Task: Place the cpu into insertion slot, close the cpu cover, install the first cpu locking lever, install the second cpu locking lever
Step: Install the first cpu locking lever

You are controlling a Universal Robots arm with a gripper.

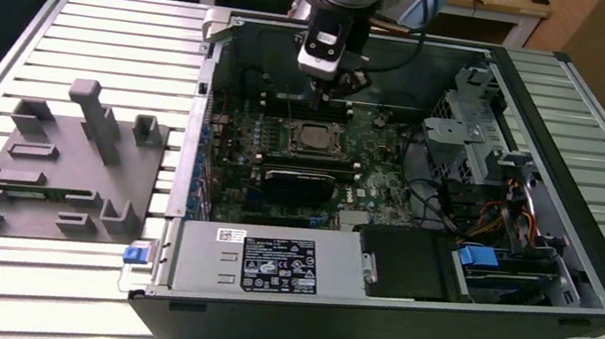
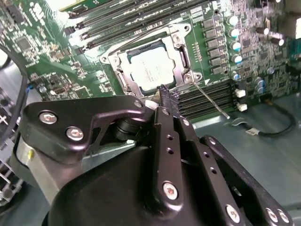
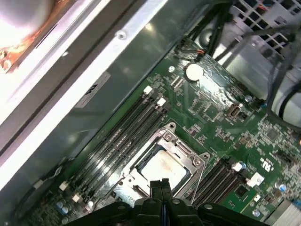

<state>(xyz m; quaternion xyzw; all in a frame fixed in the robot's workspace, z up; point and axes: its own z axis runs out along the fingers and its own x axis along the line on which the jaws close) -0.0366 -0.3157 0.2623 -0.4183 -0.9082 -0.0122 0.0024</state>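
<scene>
Inside the open computer case [image 1: 400, 325] on the table [image 1: 99, 16], your cpu cover [image 2: 184, 52], a thin, stiff silver frame, lies down around the cpu [image 2: 153, 66], which is dull grey, light and fragile. The locking lever [image 2: 211, 101] is springy wire, so press it near its free end. Your tool [image 2: 165, 96] hovers just beside the cover, fingers seemingly pinched together and empty.
</scene>
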